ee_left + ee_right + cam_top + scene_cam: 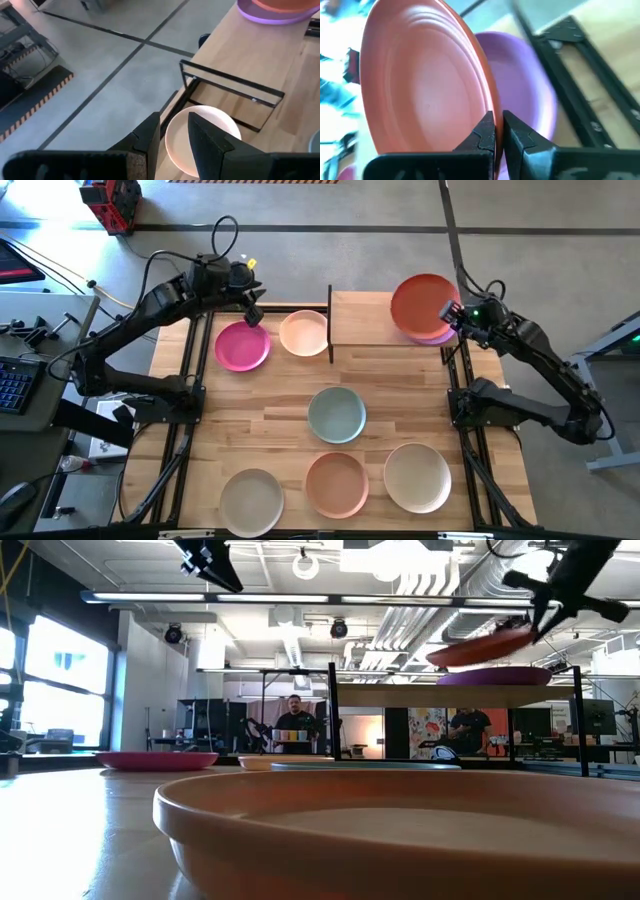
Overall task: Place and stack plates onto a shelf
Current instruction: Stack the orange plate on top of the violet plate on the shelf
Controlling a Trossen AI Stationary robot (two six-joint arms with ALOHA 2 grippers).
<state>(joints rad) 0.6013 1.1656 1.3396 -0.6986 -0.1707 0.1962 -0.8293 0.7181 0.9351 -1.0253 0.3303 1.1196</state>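
We saw the right tool (498, 131) pinching the orange-red plate's (425, 305) rim, tilted just above the purple plate (495, 676) on the shelf (362, 320). Early release could slide it off. Left tool (252, 314), slightly spread, hovered over the magenta plate (241, 346).

Two dark arms make up the robot, built of black tubular links and rounded joint housings with a matte finish. The left arm's hand (252, 313), in the upper left of the high view, carries a small yellow mark on the wrist block above it, and a thin black cable loops up from that wrist. The right arm's hand (447, 311), in the upper right, has a green light glowing on its wrist block. Each arm rises from a black base at the edge of the counter (280, 430). In the wrist views the fingers (207, 140) are black, flat-faced and wedge-shaped, tapering to blunt tips (517, 135).
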